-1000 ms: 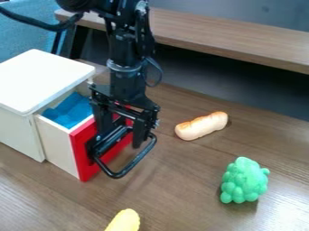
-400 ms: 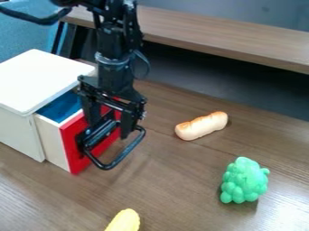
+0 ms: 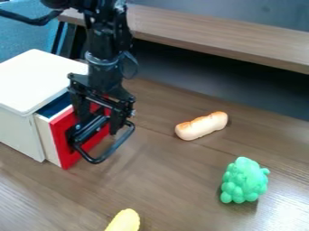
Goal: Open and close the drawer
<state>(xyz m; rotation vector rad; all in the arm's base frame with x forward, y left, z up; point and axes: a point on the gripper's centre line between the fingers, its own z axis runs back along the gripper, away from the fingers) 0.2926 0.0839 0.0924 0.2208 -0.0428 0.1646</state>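
Observation:
The black gripper (image 3: 100,131) hangs at the left, against the outer side of the drawer's red front (image 3: 65,143). Its two fingers stand apart, with red showing between them. A curved black bar (image 3: 114,146) loops low around the fingertips; how it joins the drawer or gripper cannot be told. The drawer is partly out of the white cabinet (image 3: 36,83), with a narrow strip of its blue inside (image 3: 54,106) showing behind the front. Part of the red front is hidden behind the gripper.
A bread-like toy (image 3: 202,126) lies right of the gripper, and a bumpy green toy (image 3: 244,180) is at the lower right. A yellow object (image 3: 124,221) lies at the bottom edge. A raised wooden ledge (image 3: 223,38) runs along the back.
The gripper has moved left toward the cabinet, and the drawer has slid further in with it. Less of the blue inside shows. The toys have stayed where they were.

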